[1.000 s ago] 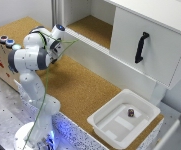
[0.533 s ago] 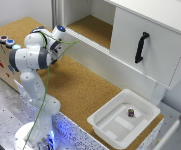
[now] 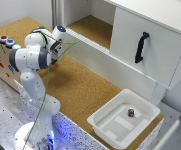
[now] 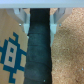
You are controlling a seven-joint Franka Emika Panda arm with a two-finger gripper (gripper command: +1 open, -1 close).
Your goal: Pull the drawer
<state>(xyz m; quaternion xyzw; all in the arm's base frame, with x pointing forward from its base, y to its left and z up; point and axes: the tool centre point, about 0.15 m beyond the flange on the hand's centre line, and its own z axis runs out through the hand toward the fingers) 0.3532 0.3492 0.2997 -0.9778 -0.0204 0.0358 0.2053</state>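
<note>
Item one: you are looking at a white Franka arm (image 3: 32,60) standing on a perforated metal base at the exterior view's left, with its upper links folding back over the near-left part of the cork-topped desk (image 3: 82,85).

Item two: the claw (image 3: 58,31) is pointing mostly down toward the desk. In the exterior view it is too small and blurred to read. In the wrist view its two pale fingers (image 4: 20,15) are showing at the edge of the picture, standing either side of a broad black strip (image 4: 37,50) running down the middle. The claw is partly open.

Item three: the white drawer front with a black vertical handle (image 3: 141,47) is sitting at the exterior view's right, set in the white cabinet (image 3: 155,15) on the far side of the desk. The handle is well apart from the claw.

Item four: an open cork-floored recess (image 3: 92,27) is lying left of the drawer, within the same cabinet.

Item five: a white rectangular plastic tray (image 3: 102,120) is resting on the near-right of the desk, holding a small dark object (image 3: 131,113).

Item six: a brown cardboard box with a blue printed figure (image 4: 10,50) is standing at the far left, carrying round coloured buttons (image 3: 7,41) on its top.
</note>
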